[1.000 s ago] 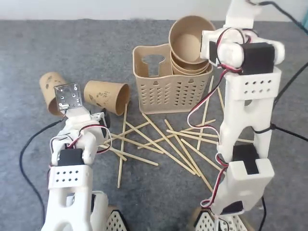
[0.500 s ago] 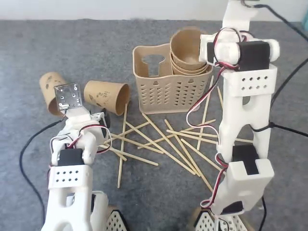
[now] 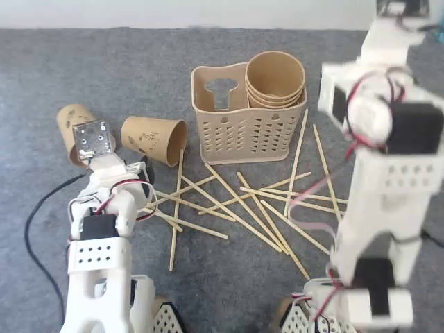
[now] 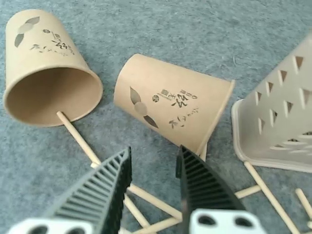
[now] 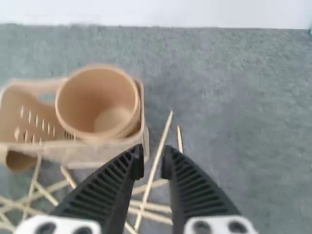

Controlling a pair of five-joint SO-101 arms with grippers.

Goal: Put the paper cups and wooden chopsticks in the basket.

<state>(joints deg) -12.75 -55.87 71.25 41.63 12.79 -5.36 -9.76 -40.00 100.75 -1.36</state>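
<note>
High view: a stack [image 3: 275,73] of cups already sits nested in the basket [image 3: 246,121], which stands toward the desk's [image 3: 139,62] far edge, so I'd say the cup step is partly done. Two cups lie on their sides nearer the left edge, one [image 3: 154,139] just beside the basket, the other [image 3: 69,121] farther out. The chopsticks [image 3: 236,201] are strewn over the middle of the desk, none in the basket that I can see. The left arm reaches low, its pincer [image 4: 154,156] hovering short of the two cups, jaws partly spread and empty. The next move, I reckon, is to drop over the farther cup's rim, close, and carry it to the stack. The right arm [image 3: 388,139] stands tall by the right edge. Its pincer [image 5: 152,148] hangs high above a chopstick beside the basket, jaws a narrow gap apart, gripping nothing.
</note>
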